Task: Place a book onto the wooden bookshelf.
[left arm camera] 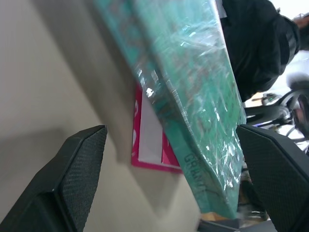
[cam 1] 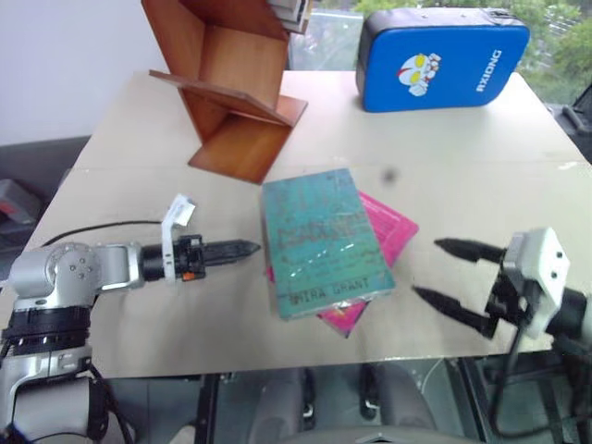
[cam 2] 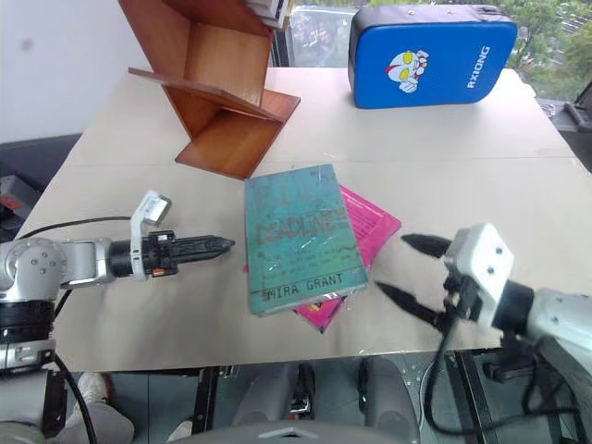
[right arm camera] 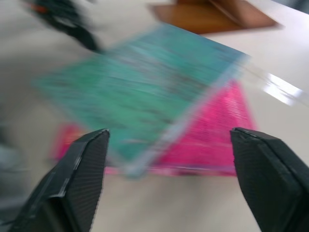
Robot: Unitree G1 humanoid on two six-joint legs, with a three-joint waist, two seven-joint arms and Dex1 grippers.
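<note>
Book (cam 1: 326,239) lies flat on counter (cam 1: 481,157), on top of pink book (cam 1: 393,231), between both claws. Left claw (cam 1: 242,249) wide open, empty, tips just beside book's edge. Right claw (cam 1: 446,275) open, empty, near other side. Better take teal cover only, not pink one under. Wooden bookshelf (cam 1: 242,88) behind, blue case (cam 1: 442,57) well apart, path free

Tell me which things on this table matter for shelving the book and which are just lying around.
Needed: teal book, wooden bookshelf, left gripper, right gripper.
Lying about: pink book under the teal one, blue case.
</note>
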